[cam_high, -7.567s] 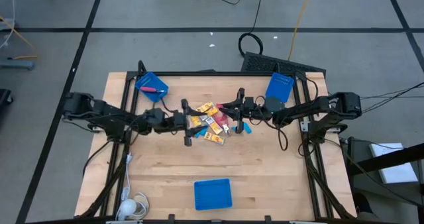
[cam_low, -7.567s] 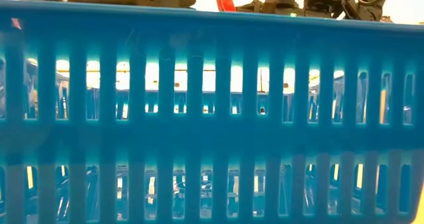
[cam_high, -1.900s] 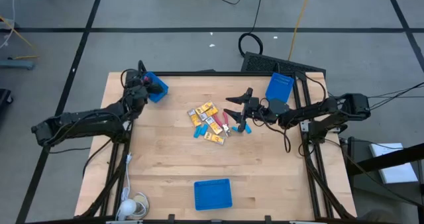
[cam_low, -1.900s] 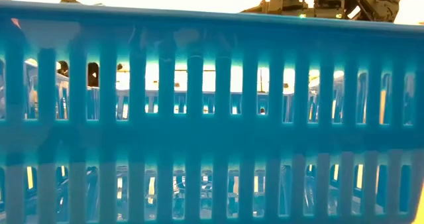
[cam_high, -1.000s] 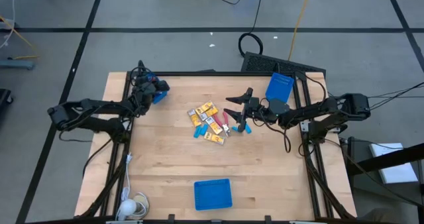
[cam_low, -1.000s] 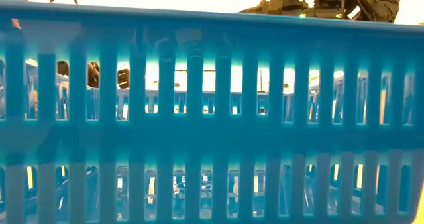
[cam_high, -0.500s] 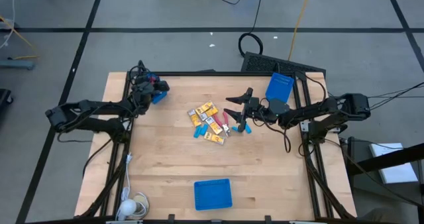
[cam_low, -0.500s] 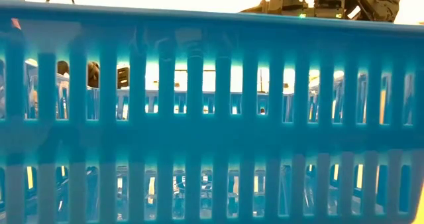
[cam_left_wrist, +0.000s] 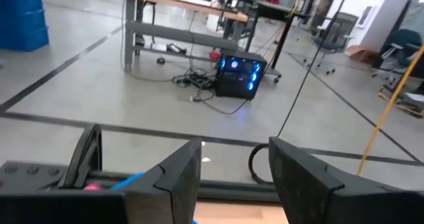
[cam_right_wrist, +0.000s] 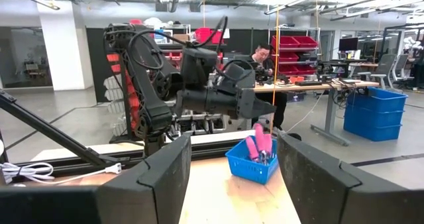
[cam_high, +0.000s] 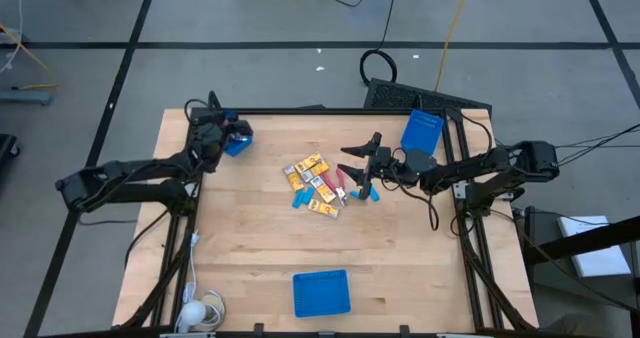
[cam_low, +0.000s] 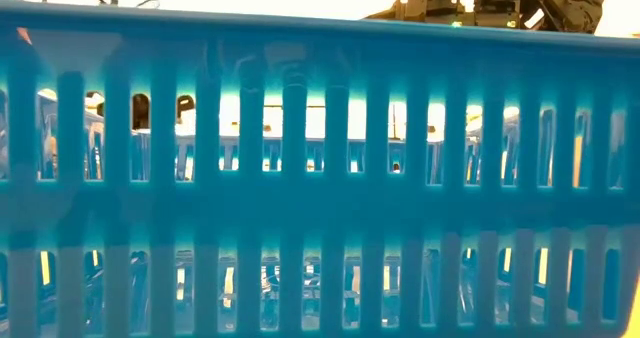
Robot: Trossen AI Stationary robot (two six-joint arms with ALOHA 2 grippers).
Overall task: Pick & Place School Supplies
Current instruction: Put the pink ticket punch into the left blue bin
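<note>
The school supplies lie in a loose pile at the table's middle: yellow-orange packs point(cam_high: 311, 165), pink-handled scissors point(cam_high: 340, 184) and light-blue pieces point(cam_high: 298, 200). Two more pairs of scissors point(cam_right_wrist: 258, 144) stand in the far-left blue bin point(cam_high: 236, 138), pink handles up. My left gripper point(cam_high: 210, 134) point(cam_left_wrist: 232, 168) hovers open at that bin's left side, nothing between its fingers. My right gripper point(cam_high: 352, 158) point(cam_right_wrist: 233, 148) hangs open above the pile's right side, touching nothing.
A second blue bin point(cam_high: 422, 130) stands at the far right and a third point(cam_high: 321, 292) at the near edge; its slatted wall point(cam_low: 320, 178) fills the low view. A white cable and plug point(cam_high: 200, 310) lie at the near left corner.
My left gripper has come down a little and moved far from the pile over to the far-left bin, turning a lot as it went. The right gripper has opened and given up its scissors; the pile has kept still.
</note>
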